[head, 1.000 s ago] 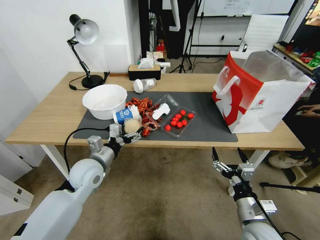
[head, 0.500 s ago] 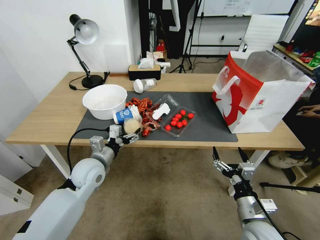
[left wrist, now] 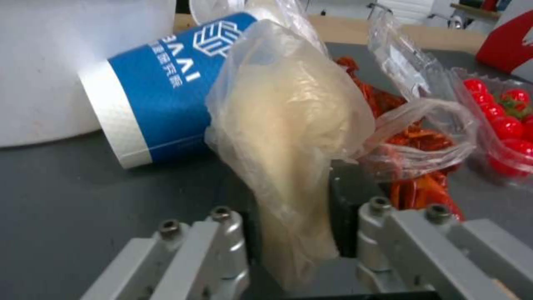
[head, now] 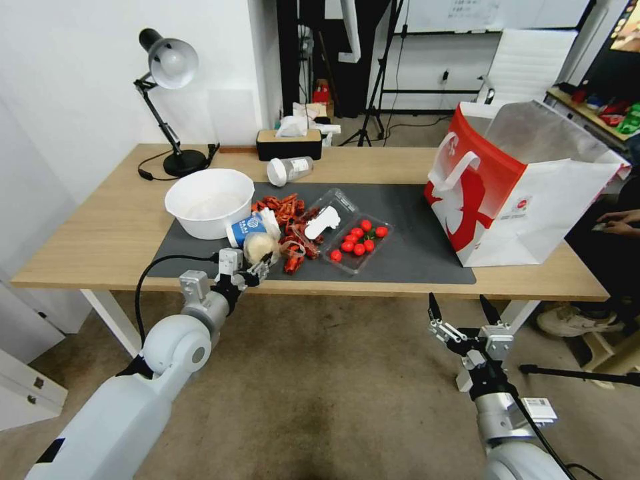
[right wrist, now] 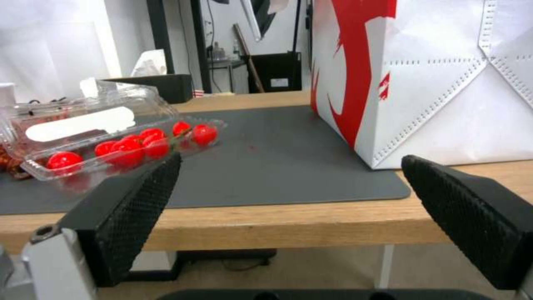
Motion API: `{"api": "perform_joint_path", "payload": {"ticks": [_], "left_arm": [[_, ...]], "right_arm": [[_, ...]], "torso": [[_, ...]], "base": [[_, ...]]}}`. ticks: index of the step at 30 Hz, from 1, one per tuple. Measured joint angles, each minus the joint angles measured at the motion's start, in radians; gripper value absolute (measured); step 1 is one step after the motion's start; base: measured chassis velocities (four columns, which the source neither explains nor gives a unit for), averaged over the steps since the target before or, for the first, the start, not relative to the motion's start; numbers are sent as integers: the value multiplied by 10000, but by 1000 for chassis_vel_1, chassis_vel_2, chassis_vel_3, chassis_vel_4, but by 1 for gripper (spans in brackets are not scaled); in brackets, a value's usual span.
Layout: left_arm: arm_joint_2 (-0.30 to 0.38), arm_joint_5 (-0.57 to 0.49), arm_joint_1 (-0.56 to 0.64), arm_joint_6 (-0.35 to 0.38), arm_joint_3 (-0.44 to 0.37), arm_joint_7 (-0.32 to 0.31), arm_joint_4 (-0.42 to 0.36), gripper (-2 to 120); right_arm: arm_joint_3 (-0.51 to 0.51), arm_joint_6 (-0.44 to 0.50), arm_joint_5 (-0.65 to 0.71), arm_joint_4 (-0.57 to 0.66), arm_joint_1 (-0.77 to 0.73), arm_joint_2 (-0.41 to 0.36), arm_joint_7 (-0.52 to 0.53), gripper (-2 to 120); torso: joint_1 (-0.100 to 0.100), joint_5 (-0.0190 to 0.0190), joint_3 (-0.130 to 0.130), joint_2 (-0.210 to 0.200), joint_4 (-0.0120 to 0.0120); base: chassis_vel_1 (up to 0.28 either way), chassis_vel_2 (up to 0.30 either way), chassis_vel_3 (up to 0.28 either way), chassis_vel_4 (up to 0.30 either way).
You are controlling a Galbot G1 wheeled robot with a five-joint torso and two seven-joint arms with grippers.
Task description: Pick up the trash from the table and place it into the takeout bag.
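Head view: the long light-wood table (head: pixel 100 227) with its dark grey mat (head: pixel 413 213) carries the litter at the mat's near left and the big boxy red-and-white paper takeout bag (head: pixel 513 193), mouth open, at the far right end. The left gripper (head: pixel 257 270) sits at the table's near edge with its jaws closing on the clear plastic bag holding a beige lump (head: pixel 257 245), which rests against the blue-and-white paper cup (head: pixel 243 230) lying beside the white round bowl (head: pixel 209 200); a second earlier the jaws were wider around it, so the grip is closing and the lift has not yet begun. The right gripper (head: pixel 465 313) hangs below the table edge, jaws spread wide and empty, much as it was. Left wrist view: the plastic bag (left wrist: pixel 283 137) is pinched low between the two metal fingers (left wrist: pixel 222 237), its film touching the paper cup (left wrist: pixel 161 96) and trailing toward the red scraps (left wrist: pixel 416 137). To do this step well, the lift probably should go straight up until the loose film clears the cup and scraps, lest they be dragged along. Right wrist view: the black ribbed pads (right wrist: pixel 133 208) stand far apart with nothing between them, facing the clear plastic clamshell of red cherry tomatoes (right wrist: pixel 128 143) and the takeout bag's (right wrist: pixel 444 79) side.
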Motion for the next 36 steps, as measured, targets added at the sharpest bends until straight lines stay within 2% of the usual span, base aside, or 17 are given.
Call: {"api": "perform_joint_path", "payload": {"ticks": [1,3,8,16,21,23,24,28,29,32,33,35,36], "left_arm": [[0,0,0,0,0,0,0,24],[20,0,68,-55,-67,2,-117,11],[46,0,137,-164,-135,18,-228,5],[193,-98,218,-447,-352,213,-724,4],[468,-448,-309,-489,-311,304,-1140,4],[614,-1044,-1314,-398,38,301,-1318,4],[614,-1044,-1314,-398,38,301,-1318,4],[461,-1698,-3896,-282,1583,232,-592,4],[461,-1698,-3896,-282,1583,232,-592,4],[-2,-2132,-5765,-256,2985,149,133,4],[-2,-2132,-5765,-256,2985,149,133,4],[-769,-2359,-7547,-246,4148,91,1260,4],[-769,-2359,-7547,-246,4148,91,1260,4]], "right_arm": [[0,0,0,0,0,0,0,100],[-15,-3,-2,3,-17,17,2,100],[-32,-4,-8,14,-32,26,2,100],[-64,-18,-27,73,-49,48,23,100],[-58,-52,-22,192,-109,35,33,100],[-34,-57,-12,241,-153,21,35,100],[-34,-57,-12,241,-153,21,35,100],[96,-58,-13,319,-281,80,30,100],[96,-58,-13,319,-281,80,30,100],[224,-59,-20,365,-356,125,23,100],[224,-59,-20,365,-356,125,23,100],[316,-58,-38,388,-412,191,16,100],[316,-58,-38,388,-412,191,16,100]], "torso": [[0,0,0,0,0],[-1,0,0,-1,0],[0,0,0,0,0],[0,0,0,0,1],[-2,0,0,-1,0],[-3,3,-1,0,0],[-3,3,-1,0,0],[-2,-1,1,-1,0],[-2,-1,1,-1,0],[-2,3,0,0,-2],[-2,3,0,0,-2],[-2,8,1,0,-5],[-2,8,1,0,-5]], "base": [[0,0,0,0],[0,0,0,0],[0,0,0,0],[0,0,0,0],[0,0,0,0],[0,0,0,0],[0,0,0,0],[0,0,0,0],[0,0,0,0],[0,0,0,0],[0,0,0,0],[0,0,0,0],[0,0,0,0]]}}
